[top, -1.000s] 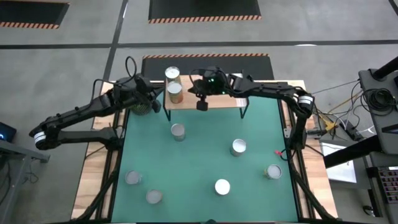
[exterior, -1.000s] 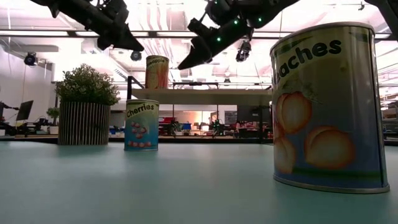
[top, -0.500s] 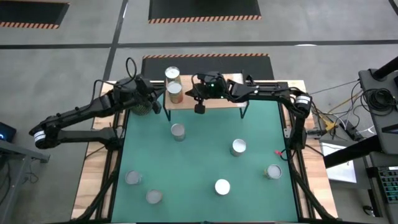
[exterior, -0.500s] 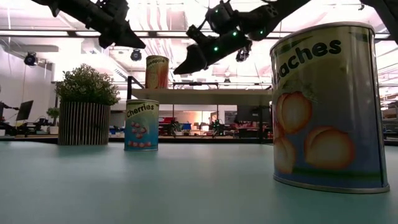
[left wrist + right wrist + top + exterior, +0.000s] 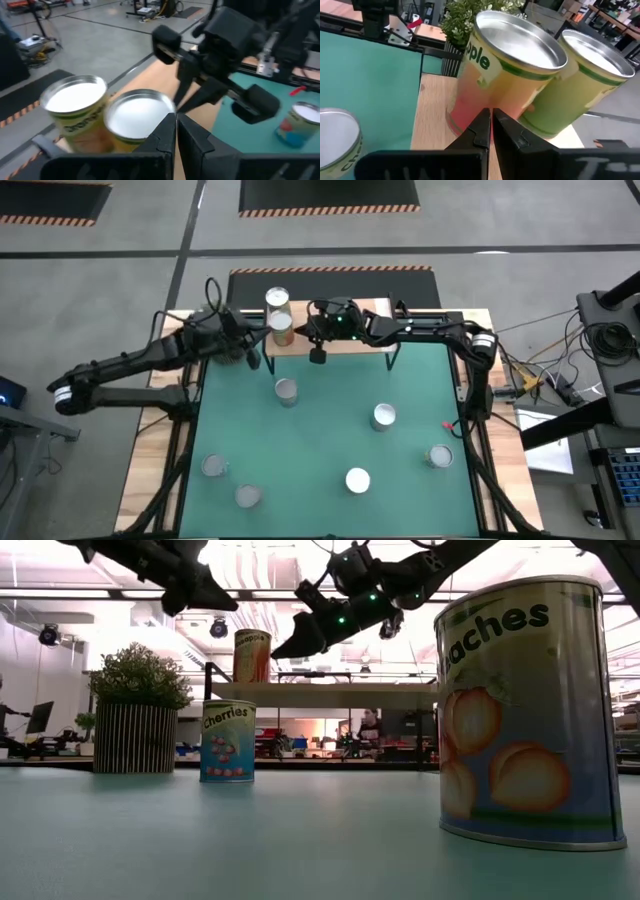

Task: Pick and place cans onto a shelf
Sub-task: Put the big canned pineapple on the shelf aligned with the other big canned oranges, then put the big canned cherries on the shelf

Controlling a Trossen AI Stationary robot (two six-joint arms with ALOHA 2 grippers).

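Note:
Two cans point(image 5: 277, 300) point(image 5: 282, 329) stand upright on the left end of the light-wood shelf point(image 5: 350, 343) at the table's far edge. They also show in the left wrist view point(image 5: 75, 107) point(image 5: 137, 117) and the right wrist view point(image 5: 512, 65) point(image 5: 580, 75). My left gripper point(image 5: 254, 356) is shut and empty, just left of the nearer can, above the shelf's left end. My right gripper point(image 5: 318, 355) is shut and empty, just right of that can, above the shelf's front edge. Its fingertips point(image 5: 490, 120) point at the can's side.
Several more cans stand upright on the green table, among them a cherries can point(image 5: 286, 391), one at mid-right point(image 5: 384, 416) and a peaches can point(image 5: 525, 710) close to the low camera. A potted plant point(image 5: 140, 720) stands left of the shelf, under my left arm.
My right gripper has gone toward the table's left edge, closer to the two cans on the shelf, and dropped slightly. My left gripper has shifted slightly toward the cans from the other side. The cans have stayed where they were.

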